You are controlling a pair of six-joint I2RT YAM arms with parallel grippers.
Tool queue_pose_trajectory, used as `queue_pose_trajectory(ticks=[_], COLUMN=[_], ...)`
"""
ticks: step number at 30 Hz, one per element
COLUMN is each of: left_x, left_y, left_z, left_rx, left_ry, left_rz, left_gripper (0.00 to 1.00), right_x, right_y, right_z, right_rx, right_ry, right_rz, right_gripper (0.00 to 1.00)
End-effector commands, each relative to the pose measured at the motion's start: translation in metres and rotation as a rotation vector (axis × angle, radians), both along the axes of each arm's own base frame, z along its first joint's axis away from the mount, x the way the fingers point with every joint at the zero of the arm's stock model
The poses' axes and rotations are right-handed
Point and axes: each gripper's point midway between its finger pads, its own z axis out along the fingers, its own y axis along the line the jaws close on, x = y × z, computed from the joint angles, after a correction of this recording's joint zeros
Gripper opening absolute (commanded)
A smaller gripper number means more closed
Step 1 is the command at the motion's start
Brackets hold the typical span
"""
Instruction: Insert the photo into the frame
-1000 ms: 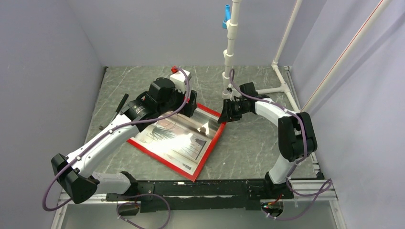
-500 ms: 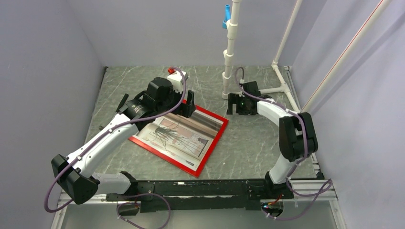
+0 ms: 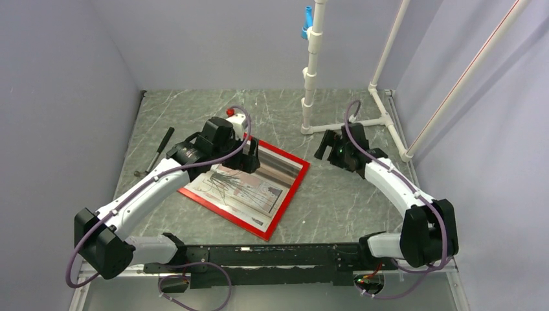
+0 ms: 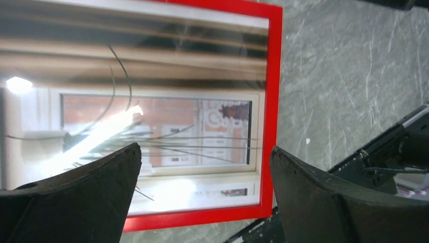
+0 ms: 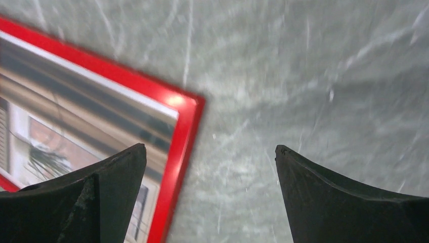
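The frame [image 3: 287, 199] lies flat on the green marbled tabletop [image 3: 336, 194], left of centre and turned so that one corner points toward the arm bases. Its red border [image 4: 271, 101] is unbroken along every side in view. The photo [image 3: 249, 188] lies inside this border, print side up, showing the spiky plant, the window and the brown curtains. A thin white margin of the print runs just inside the red edge [image 5: 184, 147] on the sides seen by both wrist cameras. Bright glare covers part of the photo [image 4: 152, 101] in the left wrist view. Nothing else lies in the frame. The left gripper [image 3: 251, 157] hangs over the far part of the frame. Its jaws stand wide apart and hold nothing, and the left wrist view [image 4: 205, 152] shows the print between them. The fingertips do not touch the print. The right gripper [image 3: 327, 148] is to the right of the frame's right-hand corner, above bare tabletop. Its jaws are likewise spread wide and empty [image 5: 210, 149], with the photo [image 5: 76, 126] to their left. A white pipe stand [image 3: 311, 65] rises at the far side. A slim black tool [image 3: 158, 148] lies near the left wall.
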Motion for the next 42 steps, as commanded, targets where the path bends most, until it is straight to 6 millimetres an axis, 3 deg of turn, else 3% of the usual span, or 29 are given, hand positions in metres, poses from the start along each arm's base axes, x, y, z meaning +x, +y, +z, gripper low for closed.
queue_pose_trajectory(ticks=[1,7,10,17,20,23,25,33,42], left_x=[-0.014,-0.023,-0.025,-0.026,-0.027,-0.027,-0.026,-0.020,-0.014], left_y=[-0.003,0.006,0.013,0.026,0.033,0.041,0.045,0.051,0.070], left_z=[-0.007,-0.032,-0.035,-0.026,-0.023,-0.020,-0.019,-0.017,-0.023], left_rx=[-0.097,-0.127,-0.107,-0.086,-0.064,-0.037,-0.023,-0.002,0.019], left_ry=[0.095,0.211,0.223,0.175,0.159,0.138,0.124,0.112,0.133], left_rz=[-0.009,0.014,0.034,0.068,0.080,0.092,0.099,0.110,0.152], left_gripper=[0.99,0.99,0.99,0.99,0.99,0.99,0.99,0.99,0.99], right_x=[-0.042,-0.079,-0.090,-0.092,-0.089,-0.092,-0.095,-0.091,-0.049], right_y=[0.021,0.080,0.104,0.128,0.125,0.115,0.106,0.074,0.051], right_z=[-0.034,-0.066,-0.081,-0.111,-0.114,-0.116,-0.116,-0.105,-0.096], right_rx=[0.050,0.022,0.021,-0.122,-0.200,-0.248,-0.287,-0.460,-0.566], right_ry=[0.160,0.297,0.352,0.395,0.391,0.393,0.390,0.352,0.308], right_rz=[0.011,0.118,0.143,0.185,0.195,0.195,0.197,0.239,0.240], right_gripper=[1.00,0.99,0.94,0.79,0.64,0.34,0.19,0.01,0.00])
